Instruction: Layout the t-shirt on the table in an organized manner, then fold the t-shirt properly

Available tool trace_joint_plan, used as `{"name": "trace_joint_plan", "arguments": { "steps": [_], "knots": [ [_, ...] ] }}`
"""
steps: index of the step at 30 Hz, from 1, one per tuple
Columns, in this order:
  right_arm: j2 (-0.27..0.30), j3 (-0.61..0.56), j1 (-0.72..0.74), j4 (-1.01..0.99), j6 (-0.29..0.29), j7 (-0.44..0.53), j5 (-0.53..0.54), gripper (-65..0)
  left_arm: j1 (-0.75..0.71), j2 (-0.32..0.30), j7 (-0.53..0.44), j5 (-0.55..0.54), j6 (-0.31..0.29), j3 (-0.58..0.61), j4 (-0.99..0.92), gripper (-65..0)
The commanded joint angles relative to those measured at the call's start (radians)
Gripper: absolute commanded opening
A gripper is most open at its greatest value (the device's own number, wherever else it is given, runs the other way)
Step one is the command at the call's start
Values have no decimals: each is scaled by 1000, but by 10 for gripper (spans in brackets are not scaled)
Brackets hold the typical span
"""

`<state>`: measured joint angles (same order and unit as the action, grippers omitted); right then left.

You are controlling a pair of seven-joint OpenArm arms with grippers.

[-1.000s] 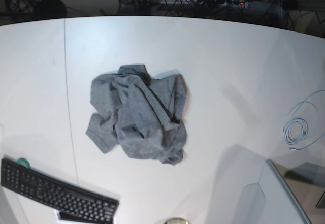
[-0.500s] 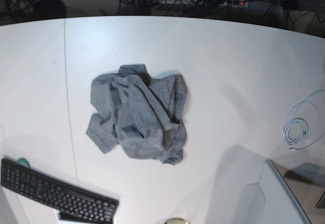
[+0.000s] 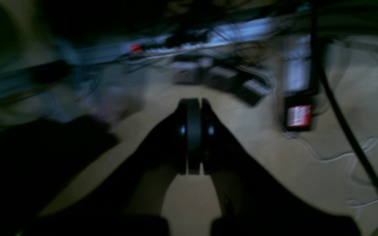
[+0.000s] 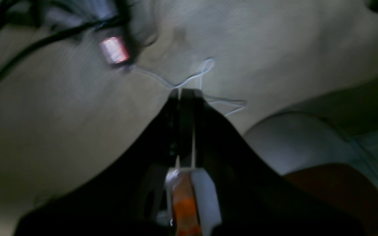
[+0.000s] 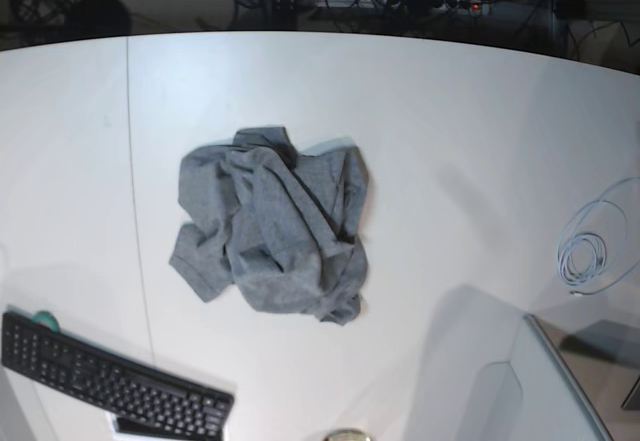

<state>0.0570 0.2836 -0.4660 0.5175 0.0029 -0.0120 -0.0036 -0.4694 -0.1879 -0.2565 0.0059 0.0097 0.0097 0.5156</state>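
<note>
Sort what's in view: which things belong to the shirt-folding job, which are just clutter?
Job:
- crumpled heather-grey knit t-shirt
- large smooth white table
- left gripper and right gripper, both shut, empty

Lying about:
- black computer keyboard, near edge
- coiled thin white cable, base view's right

**Inspector:** Left gripper (image 3: pixel 194 136), appearance?

**Assistant:** Two black fingers (image 3: pixel 162 141) flaring wide toward the camera, narrowing to rounded glossy black pads pressed flat together (faint highlights on each side). Image is blurred; no screws legible.

**Inspector:** Right gripper (image 4: pixel 185 98)?

**Assistant:** Same black, wedge-shaped fingers, tips meeting in a thin line. Near the camera, between their bases, sit a white part and an orange part (image 4: pixel 184 200). No markings readable.
</note>
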Motion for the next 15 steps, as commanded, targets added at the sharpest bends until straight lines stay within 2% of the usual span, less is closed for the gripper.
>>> {"name": "trace_joint_plan", "arguments": {
  "steps": [1, 6, 11, 15],
  "knots": [
    [-13, -1, -49, 56, 4, -15, 1, -650, -41, -11, -17, -4, -4, 2, 50, -650],
    [-33, 1, -224, 387, 4, -125, 4, -650, -225, -55, -17, -5, -4, -9, 341, -650],
    [-67, 3, -334, 685, 4, -208, 4, -650, -384, -114, -16, -8, -4, -17, 657, -650],
    [-76, 3, -406, 892, 4, -268, 4, -650, -478, -120, -11, -100, -4, -87, 863, -650]
  ]
}}
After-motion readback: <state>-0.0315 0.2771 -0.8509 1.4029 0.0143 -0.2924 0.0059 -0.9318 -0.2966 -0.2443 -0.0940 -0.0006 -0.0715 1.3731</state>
